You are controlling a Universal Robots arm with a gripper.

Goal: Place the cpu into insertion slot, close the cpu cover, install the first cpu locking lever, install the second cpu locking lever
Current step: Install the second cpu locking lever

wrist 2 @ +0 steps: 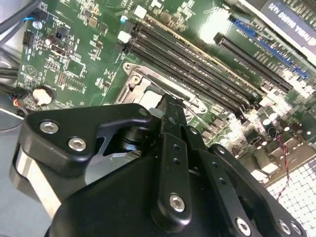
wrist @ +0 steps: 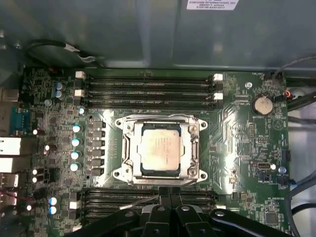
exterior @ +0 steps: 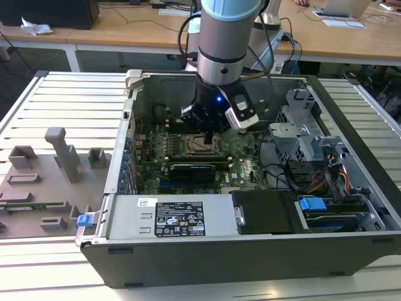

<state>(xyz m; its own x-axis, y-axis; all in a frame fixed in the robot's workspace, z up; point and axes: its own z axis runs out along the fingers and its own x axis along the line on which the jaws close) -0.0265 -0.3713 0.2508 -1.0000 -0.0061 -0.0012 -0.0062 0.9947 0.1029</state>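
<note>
- One cpu (wrist: 159,148) lies flat in the one insertion slot (wrist: 129,148), its dull metal top showing through the square opening of the cpu cover (wrist: 191,148), which lies down around it.
- One tool (wrist: 170,197) hangs just over the slot's edge, its two fingers (wrist 2: 170,123) pressed together with nothing between them; in the exterior view the tool (exterior: 207,122) sits low inside the case.
- Memory slots (wrist: 148,86) run in rows on two opposite sides of the socket, four on the far side, all bare.
- A row of capacitors (wrist: 75,148) stands along a third side of the socket; a coin battery (wrist: 261,104) sits well apart.
- One open computer case (exterior: 113,175) holds the green motherboard (exterior: 244,163); drive bays (exterior: 301,135) crowd the exterior view's right.
- The case rests on a slatted desk (exterior: 69,100), with grey fixtures (exterior: 62,150) at the exterior view's left.
</note>
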